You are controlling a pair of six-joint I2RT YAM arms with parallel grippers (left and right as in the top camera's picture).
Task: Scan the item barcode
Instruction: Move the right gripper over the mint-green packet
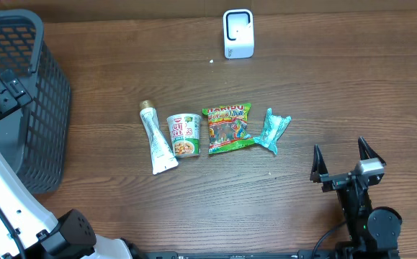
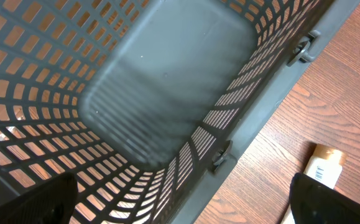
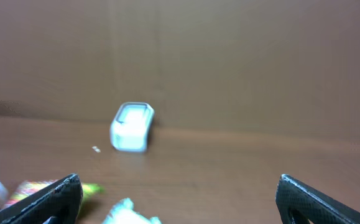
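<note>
Plainly, no barcode has been scanned yet, judging by how things lie. The brown wooden desk [image 1: 338,72] carries everything. Directly beneath the left fingers [image 2: 335,199] sits the dark grey plastic lattice basket [image 1: 50,108], its floor bare. Those fingers stand wide apart and hold nothing. The right fingers [image 1: 316,162] are likewise spread wide and empty.

Ahead of the right fingers and off to their left, four items lie in a row on the desk:
- green-and-red gummy sweet bag [image 1: 228,128]
- white squeeze tube with a gold cap [image 1: 158,140]
- green paper noodle cup [image 1: 184,135]
- teal crinkled foil wrapper [image 1: 273,131], nearest to them

Far beyond that row stands the white box-shaped scanner [image 1: 238,33]. Choosing an item, grasping it and showing its code to the scanner all remain.
</note>
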